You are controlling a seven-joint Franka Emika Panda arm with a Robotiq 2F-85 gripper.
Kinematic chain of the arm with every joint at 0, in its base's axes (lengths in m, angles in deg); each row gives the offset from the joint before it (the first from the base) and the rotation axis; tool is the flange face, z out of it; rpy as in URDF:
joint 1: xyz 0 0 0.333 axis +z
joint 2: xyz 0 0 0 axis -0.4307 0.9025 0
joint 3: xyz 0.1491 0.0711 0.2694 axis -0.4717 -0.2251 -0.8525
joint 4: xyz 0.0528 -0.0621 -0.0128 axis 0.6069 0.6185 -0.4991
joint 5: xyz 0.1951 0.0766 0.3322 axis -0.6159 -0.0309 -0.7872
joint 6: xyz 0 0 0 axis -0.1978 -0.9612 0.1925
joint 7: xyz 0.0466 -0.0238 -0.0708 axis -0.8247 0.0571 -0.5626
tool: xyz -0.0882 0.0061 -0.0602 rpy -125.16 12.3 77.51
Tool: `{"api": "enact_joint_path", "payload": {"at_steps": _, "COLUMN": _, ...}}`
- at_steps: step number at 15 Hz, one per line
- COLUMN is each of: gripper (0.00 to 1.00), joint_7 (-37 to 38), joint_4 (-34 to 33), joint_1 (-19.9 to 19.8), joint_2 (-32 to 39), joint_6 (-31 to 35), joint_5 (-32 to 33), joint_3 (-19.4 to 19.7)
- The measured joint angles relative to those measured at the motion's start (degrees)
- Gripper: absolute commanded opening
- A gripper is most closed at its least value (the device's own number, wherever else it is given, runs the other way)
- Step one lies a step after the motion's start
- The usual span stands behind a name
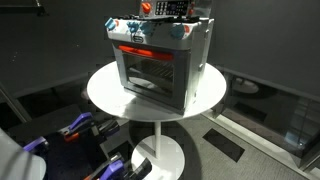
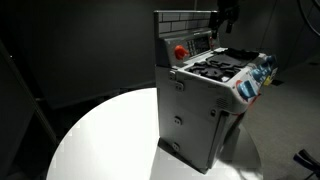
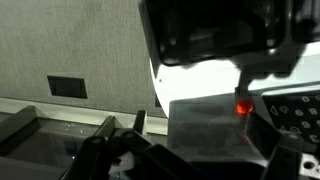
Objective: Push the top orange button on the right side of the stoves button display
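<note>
A grey toy stove (image 1: pixel 160 65) stands on a round white table (image 1: pixel 105 90); it also shows in an exterior view (image 2: pixel 200 110). Its upright button display (image 2: pixel 195 45) carries a red-orange knob (image 2: pixel 180 50) at one end. My gripper (image 2: pixel 225 20) hangs just above the display's other end, over the stove top (image 1: pixel 172 10). Its fingers look open and empty. In the blurred wrist view the gripper (image 3: pixel 200 160) fills the bottom, and a glowing orange button (image 3: pixel 242 107) sits just ahead on the grey stove panel (image 3: pixel 200 125).
The black burners (image 2: pixel 222 65) lie beside the display. The table rim (image 2: pixel 80 130) runs round the stove on a single pedestal (image 1: pixel 160 150). Purple and orange objects (image 1: pixel 80 130) lie on the dark floor beside it.
</note>
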Motion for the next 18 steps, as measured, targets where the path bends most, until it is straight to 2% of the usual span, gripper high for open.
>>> {"api": "enact_joint_path", "payload": {"at_steps": 4, "gripper": 1.00, "joint_7": -0.4, "joint_4": -0.3, "joint_1": 0.3, "joint_2": -0.9, "joint_6": -5.5, "joint_5": -1.2, "joint_3": -0.2}}
{"api": "enact_joint_path", "payload": {"at_steps": 10, "gripper": 1.00, "joint_7": -2.5, "joint_4": 0.9, "joint_1": 0.4, "joint_2": -5.6, "joint_6": -16.6, "joint_5": -7.5, "joint_3": -0.7}}
{"api": "enact_joint_path", "payload": {"at_steps": 18, "gripper": 1.00, "joint_7": -2.8, "joint_4": 10.9, "joint_1": 0.4, "joint_2": -15.5, "joint_6": -17.9, "joint_5": -9.6, "joint_3": -1.4}}
